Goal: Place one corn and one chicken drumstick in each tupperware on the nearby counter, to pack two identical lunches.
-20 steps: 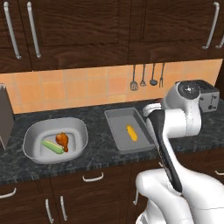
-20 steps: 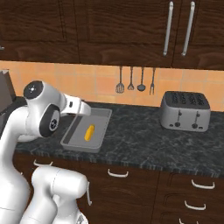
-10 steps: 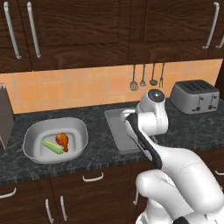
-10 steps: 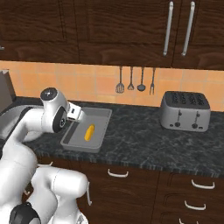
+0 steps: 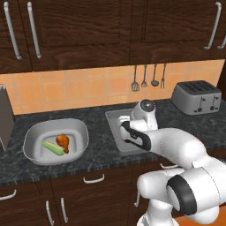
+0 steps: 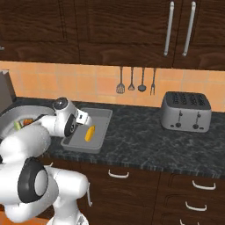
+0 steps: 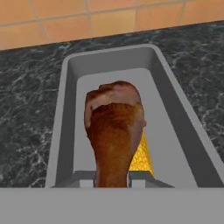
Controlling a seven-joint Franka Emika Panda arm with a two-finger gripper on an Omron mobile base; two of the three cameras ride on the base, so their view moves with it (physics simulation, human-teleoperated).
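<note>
Arm swung left over grey tray (image 7: 65, 131), tool (image 7: 113, 181) gripping drumstick (image 7: 114, 131), above corn (image 7: 142, 155)

I see a glossy orange-brown drumstick (image 7: 114, 131), a bumpy yellow corn cob (image 6: 89, 133), a grey rectangular tray (image 7: 65, 127), and a black speckled stone surface (image 6: 145, 140).

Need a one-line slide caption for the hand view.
Claw shut on a chicken drumstick, held over the grey tray with corn inside.

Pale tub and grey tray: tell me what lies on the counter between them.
Bare speckled counter separates the pale tub and the grey tray, seen in the left base view.
</note>
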